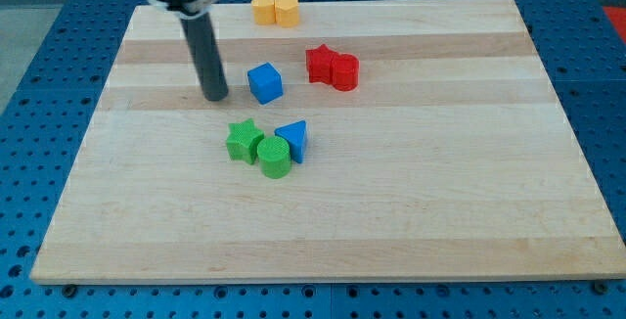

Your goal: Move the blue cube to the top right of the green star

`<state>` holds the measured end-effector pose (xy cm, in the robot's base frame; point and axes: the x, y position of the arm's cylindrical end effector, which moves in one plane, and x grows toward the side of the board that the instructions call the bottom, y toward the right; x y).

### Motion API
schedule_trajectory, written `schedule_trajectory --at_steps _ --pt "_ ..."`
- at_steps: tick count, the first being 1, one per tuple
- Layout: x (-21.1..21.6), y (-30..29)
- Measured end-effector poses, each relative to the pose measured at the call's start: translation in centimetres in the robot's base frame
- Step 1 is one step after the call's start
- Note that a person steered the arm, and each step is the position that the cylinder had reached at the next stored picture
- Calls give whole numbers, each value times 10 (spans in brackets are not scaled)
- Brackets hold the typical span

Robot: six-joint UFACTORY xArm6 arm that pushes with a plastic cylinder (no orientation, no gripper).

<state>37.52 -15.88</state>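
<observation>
The blue cube (265,82) sits on the wooden board, above and slightly right of the green star (243,140). My tip (215,96) rests on the board just left of the blue cube, with a small gap between them, and above-left of the green star. A green cylinder (275,159) touches the star's lower right side. A blue triangular block (293,139) sits right of the star, touching the green cylinder.
Two red blocks (333,68) sit together right of the blue cube. Two yellow blocks (275,9) sit at the board's top edge. The wooden board (440,182) lies on a blue perforated table.
</observation>
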Motion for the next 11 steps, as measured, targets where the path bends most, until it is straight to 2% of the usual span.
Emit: schedule_trajectory --at_steps 1,2,3,5,7,8,9,11 --pt "-31 2" --pt "-46 37" --pt "-29 68" --pt "35 80" --pt "12 91" --pt "0 127" --pt "7 135" --pt "38 114"
